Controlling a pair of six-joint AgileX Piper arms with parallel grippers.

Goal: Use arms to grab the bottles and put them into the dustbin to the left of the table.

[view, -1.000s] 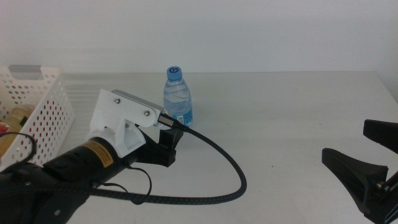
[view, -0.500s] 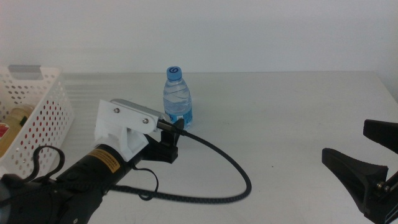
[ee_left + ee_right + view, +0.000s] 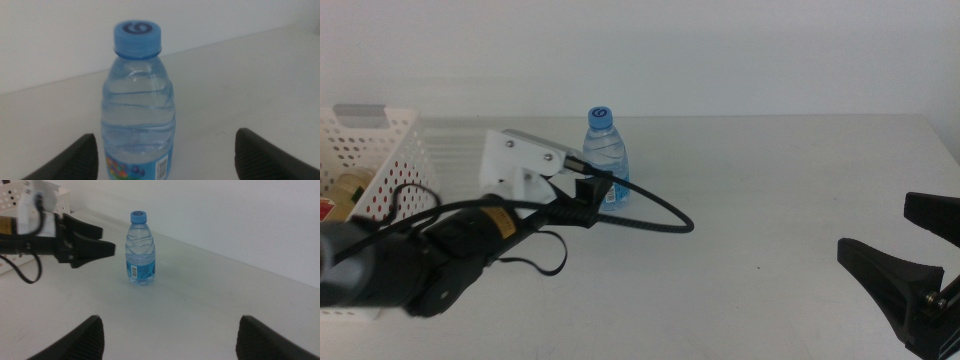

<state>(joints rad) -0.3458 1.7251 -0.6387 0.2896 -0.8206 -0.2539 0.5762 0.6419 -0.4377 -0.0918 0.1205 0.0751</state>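
A clear water bottle (image 3: 605, 158) with a blue cap and label stands upright on the table (image 3: 770, 180), left of centre. My left gripper (image 3: 588, 195) comes in from the left, open and empty, with its jaws right in front of the bottle. In the left wrist view the bottle (image 3: 137, 110) fills the middle, between and just beyond the jaws of the gripper (image 3: 166, 135). The white perforated dustbin (image 3: 390, 150) stands at the left edge. A pale yellow bottle (image 3: 345, 185) and a bit of red (image 3: 325, 208) show inside it. My right gripper (image 3: 910, 260) waits open at the bottom right.
The right wrist view shows the bottle (image 3: 140, 250), the left gripper (image 3: 107, 240) beside it and a corner of the dustbin (image 3: 22, 190). A black cable (image 3: 655, 215) loops in the air right of the left arm. A white wall runs behind the table.
My left gripper has moved forward and away from the near edge, up to the water bottle. Its cable loop has shifted back with it. The right gripper has not moved.
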